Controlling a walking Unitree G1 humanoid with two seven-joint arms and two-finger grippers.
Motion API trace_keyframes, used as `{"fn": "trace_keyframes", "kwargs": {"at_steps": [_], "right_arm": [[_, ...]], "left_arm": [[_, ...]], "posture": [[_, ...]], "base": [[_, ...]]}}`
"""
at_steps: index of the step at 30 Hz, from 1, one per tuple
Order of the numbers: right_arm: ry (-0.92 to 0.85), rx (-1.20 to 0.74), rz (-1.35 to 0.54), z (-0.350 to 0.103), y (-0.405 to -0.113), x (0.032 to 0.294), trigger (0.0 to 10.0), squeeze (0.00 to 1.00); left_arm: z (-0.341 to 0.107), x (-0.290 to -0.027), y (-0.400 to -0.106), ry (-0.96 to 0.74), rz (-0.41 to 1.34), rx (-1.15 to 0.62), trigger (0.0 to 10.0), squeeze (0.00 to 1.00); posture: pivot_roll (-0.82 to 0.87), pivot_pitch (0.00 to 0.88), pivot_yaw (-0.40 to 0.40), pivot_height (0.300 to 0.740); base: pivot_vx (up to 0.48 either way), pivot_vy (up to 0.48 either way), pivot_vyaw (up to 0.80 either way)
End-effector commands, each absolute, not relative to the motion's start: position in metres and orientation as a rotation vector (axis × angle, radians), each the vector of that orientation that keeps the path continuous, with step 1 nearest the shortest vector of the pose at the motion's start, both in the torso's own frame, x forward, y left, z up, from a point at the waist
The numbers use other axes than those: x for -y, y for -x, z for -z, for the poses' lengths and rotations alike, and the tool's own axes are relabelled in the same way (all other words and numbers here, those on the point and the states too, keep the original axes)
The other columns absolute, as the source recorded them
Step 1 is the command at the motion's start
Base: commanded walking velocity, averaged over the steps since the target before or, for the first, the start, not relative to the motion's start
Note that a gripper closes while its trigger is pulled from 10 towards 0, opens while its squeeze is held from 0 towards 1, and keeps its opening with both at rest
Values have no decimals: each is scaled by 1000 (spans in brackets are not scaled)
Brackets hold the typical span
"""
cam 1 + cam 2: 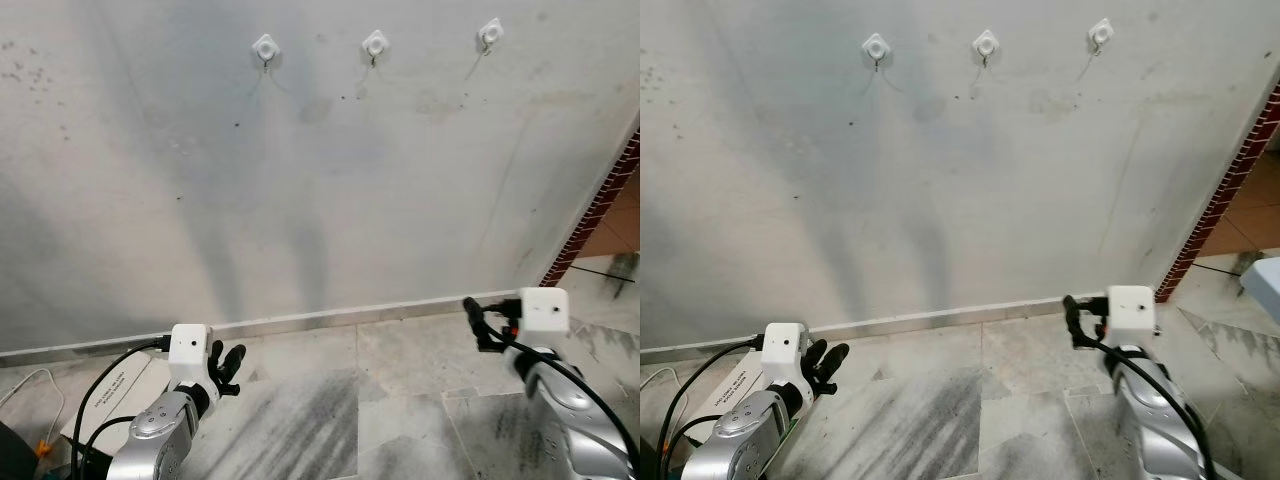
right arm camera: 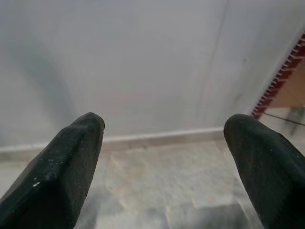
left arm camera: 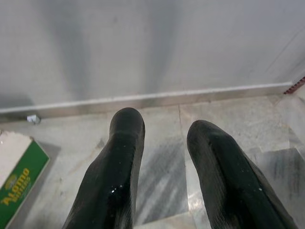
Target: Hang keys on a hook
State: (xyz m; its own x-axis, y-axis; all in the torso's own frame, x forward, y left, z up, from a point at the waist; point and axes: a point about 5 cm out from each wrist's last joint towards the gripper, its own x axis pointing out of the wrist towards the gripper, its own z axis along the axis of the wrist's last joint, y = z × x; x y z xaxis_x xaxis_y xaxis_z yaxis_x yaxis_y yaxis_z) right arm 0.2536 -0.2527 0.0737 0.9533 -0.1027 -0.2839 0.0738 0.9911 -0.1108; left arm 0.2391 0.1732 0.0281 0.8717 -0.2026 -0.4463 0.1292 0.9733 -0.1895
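Both claws hang low, empty: left claw (image 1: 232, 362) slightly parted, right claw (image 2: 164, 138) spread wide. Three hooks (image 1: 375, 44) sit high above them. Keys unseen; likely light, rigid, best pinched at the ring.

wall (image 1: 330, 180): matt grey plaster look, stained and scuffed. three hooks (image 1: 375, 43) high on it: white glossy plastic bases, thin metal prongs. floor (image 1: 330, 400) below the wall: polished veined marble, faint sheen. left gripper (image 3: 164, 143) fingers: smooth glossy black. right gripper (image 2: 164, 138) fingers: matt, grainy black. arms (image 1: 150, 440): shiny silver metal. box (image 3: 19, 179) by the wall: printed cardboard.
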Motion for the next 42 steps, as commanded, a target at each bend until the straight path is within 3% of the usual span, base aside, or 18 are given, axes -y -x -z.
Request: {"fn": "trace_keyframes", "kwargs": {"at_steps": [1,4,6,11,13,15,19,23,27,36,42], "right_arm": [[101,-289,117,-74,-252,259,10000,0],[-117,-259,75,-76,-254,254,10000,0],[-163,-228,30,-80,-256,248,10000,0],[-77,-237,-32,-83,-254,244,10000,0],[-158,-227,-29,-82,-251,247,10000,0],[-125,-235,18,-80,-250,253,10000,0],[64,-221,60,-84,-255,253,10000,0],[-12,-204,53,-86,-256,248,10000,0],[90,-174,111,-87,-253,247,10000,0],[131,-196,86,-87,-248,245,10000,0],[54,-213,73,-87,-253,238,10000,0]], "left_arm": [[-34,-176,-241,149,168,-453,10000,0],[-31,-170,-239,225,196,-510,10000,0],[-32,-170,-241,175,196,-488,10000,0],[-37,-174,-244,146,149,-451,10000,0],[-39,-174,-244,143,159,-438,10000,0],[-40,-172,-242,143,186,-440,10000,0],[-39,-168,-239,113,226,-443,10000,0],[-41,-163,-238,119,269,-423,10000,0],[-42,-162,-231,86,253,-397,10000,0],[-48,-163,-236,109,213,-328,10000,0],[-47,-162,-240,70,171,-340,10000,0]], "posture": [[-44,0,76,740],[-49,0,81,740],[-50,0,81,740],[-48,0,79,740],[-48,0,77,740],[-48,0,76,740],[-52,0,79,740],[-52,0,79,740],[-63,0,84,740],[-65,0,79,740],[-70,0,82,740]], "base": [[0,0,0],[0,0,0],[0,0,0],[0,0,0],[0,0,0],[0,0,0],[0,0,0],[0,0,0],[0,0,0],[0,0,0],[0,0,-400]]}}
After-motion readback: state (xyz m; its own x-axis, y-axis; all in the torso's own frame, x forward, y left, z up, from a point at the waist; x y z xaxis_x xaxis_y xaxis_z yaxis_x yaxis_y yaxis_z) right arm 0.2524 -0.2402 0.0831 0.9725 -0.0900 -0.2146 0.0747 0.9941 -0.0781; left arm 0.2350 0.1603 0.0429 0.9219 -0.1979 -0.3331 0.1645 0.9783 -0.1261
